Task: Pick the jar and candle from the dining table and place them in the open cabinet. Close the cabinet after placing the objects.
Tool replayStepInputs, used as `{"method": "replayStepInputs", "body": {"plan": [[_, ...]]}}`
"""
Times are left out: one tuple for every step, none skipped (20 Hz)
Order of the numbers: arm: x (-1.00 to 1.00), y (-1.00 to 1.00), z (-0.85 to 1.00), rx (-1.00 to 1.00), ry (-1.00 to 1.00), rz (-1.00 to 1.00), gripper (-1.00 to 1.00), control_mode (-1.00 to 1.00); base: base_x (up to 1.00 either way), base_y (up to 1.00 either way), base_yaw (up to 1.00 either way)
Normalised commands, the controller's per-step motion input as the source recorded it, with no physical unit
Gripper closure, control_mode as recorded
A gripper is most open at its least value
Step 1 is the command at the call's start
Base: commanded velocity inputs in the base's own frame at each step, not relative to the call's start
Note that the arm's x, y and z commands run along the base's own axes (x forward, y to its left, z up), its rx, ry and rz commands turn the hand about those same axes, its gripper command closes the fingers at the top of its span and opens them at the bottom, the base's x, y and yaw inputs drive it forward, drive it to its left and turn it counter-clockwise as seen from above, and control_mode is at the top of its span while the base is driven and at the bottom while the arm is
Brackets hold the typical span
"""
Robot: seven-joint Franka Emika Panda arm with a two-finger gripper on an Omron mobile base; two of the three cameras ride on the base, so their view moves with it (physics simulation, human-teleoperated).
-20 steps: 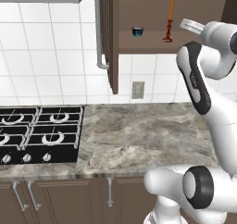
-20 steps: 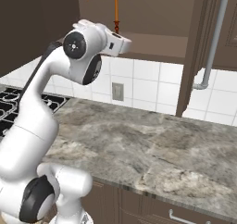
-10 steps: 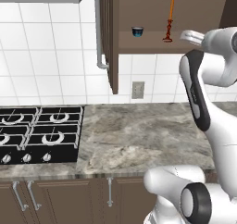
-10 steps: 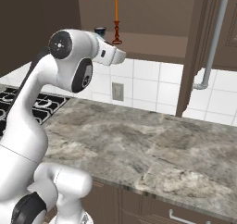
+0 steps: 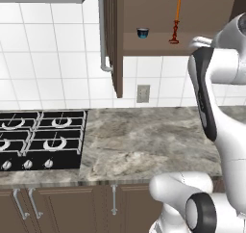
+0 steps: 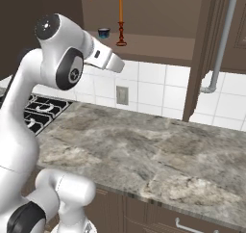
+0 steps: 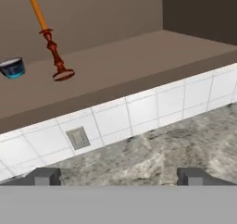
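Note:
The orange candle (image 5: 177, 20) (image 6: 120, 27) (image 7: 48, 38) stands upright on its dark red base on the bottom shelf (image 7: 139, 65) of the open cabinet (image 5: 206, 15). My gripper (image 6: 115, 63) (image 7: 119, 177) hangs in front of and below that shelf, well apart from the candle. It is open, with nothing between its fingers. The dining table is out of view.
A small dark blue jar (image 5: 142, 32) (image 6: 104, 32) (image 7: 12, 68) sits on the shelf beside the candle. The cabinet doors (image 5: 115, 39) (image 6: 202, 49) stand swung out on both sides, silver bar handles (image 5: 102, 30) (image 6: 223, 39) forward. Below lie a marble counter (image 5: 144, 140) and a black gas hob (image 5: 38, 140).
The hand has drawn back from the shelf and dropped lower, away from the candle. The candle stays standing where it was; the jaws stay open.

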Motion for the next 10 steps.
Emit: {"method": "replayStepInputs", "body": {"plan": [[-0.41,0.08,-0.27,0.0,0.24,-0.04,-1.0,-1.0,0.0,0.0,0.0],[-0.41,0.09,-0.29,0.0,0.24,-0.04,-1.0,-1.0,0.0,0.0,0.0],[-0.4,0.1,-0.33,0.0,0.23,-0.03,-1.0,-1.0,0.0,0.0,0.0],[-0.4,0.1,-0.37,0.0,0.22,-0.02,-1.0,-1.0,0.0,0.0,0.0],[-0.39,0.11,-0.4,0.0,0.22,-0.01,-1.0,-1.0,0.0,0.0,0.0],[-0.39,0.1,-0.42,0.02,0.2,0.0,-1.0,-1.0,0.0,0.0,0.0],[-0.4,0.11,-0.45,0.01,0.18,0.0,-1.0,-1.0,0.0,0.0,0.0],[-0.4,0.11,-0.46,0.01,0.17,0.0,-1.0,-1.0,0.0,0.0,0.0],[-0.39,0.12,-0.5,0.01,0.15,0.0,-1.0,-1.0,0.0,0.0,0.0],[-0.37,0.13,-0.54,0.01,0.13,0.0,-1.0,-1.0,0.0,0.0,0.0]]}}
